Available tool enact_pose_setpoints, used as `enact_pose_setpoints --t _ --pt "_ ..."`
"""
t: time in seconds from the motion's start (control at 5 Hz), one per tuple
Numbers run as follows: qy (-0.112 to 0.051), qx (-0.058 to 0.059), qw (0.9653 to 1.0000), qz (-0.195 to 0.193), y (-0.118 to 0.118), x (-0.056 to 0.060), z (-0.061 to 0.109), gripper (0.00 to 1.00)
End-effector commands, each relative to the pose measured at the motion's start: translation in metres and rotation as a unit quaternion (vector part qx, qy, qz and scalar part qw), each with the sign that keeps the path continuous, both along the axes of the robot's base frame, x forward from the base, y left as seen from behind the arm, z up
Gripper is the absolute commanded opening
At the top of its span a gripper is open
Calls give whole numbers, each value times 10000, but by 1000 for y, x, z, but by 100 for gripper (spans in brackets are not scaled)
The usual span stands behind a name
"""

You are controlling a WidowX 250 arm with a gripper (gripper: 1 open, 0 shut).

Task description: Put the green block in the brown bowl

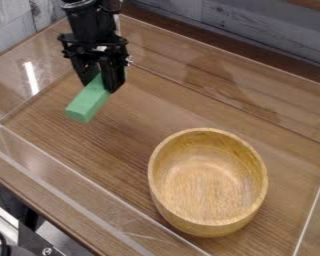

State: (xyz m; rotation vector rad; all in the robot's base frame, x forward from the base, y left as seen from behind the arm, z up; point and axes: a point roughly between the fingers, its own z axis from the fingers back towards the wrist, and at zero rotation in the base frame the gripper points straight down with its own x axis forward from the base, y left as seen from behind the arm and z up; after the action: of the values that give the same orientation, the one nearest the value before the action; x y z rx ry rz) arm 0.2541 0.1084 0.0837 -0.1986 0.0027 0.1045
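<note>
1. The gripper [100,80] is up at about ten o'clock in the frame, pointing nearly straight down, fingers clamped on the upper end of the block [87,101].

2. The block hangs out below and to the lower left of the fingers, tilted — its free end droops toward the table [190,95]. Whether that low end grazes the wood or floats just above it, I cannot tell from this angle.

3. The bowl [172,153] sits well apart, down at four to five o'clock, mouth up, nothing inside it.

4. How will the block handle? It looks rigid: plain matte faces, crisp edges, no sag along its length. It reads as light, since a pinch at one end carries it.

5. Those matte faces should give the fingers decent friction — not a slippery customer, and nothing fragile about it.

6. The catch is the hold. An end grip on a long bar leaves most of the bar hanging out to one side, so it may pivot between the pads. The tilt hints at that.

7. A pinch across the flat faces near the middle would sit steadier, in my judgement.

8. As it stands, a smooth carry toward five o'clock and a low release over the wide bowl looks forgiving.
</note>
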Motion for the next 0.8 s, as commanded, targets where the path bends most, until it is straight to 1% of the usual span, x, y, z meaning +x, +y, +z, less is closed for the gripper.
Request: enact_pose_setpoints --t 0.0,0.2,0.4,0.6 --pt "-134 22 9999 28 -30 -7 25 0" --pt "-75 -27 9999 -61 -60 -14 39 0" --pt "-82 -33 9996 -266 -105 -22 45 0" --pt "-116 -38 9987 -499 -155 -35 46 0"
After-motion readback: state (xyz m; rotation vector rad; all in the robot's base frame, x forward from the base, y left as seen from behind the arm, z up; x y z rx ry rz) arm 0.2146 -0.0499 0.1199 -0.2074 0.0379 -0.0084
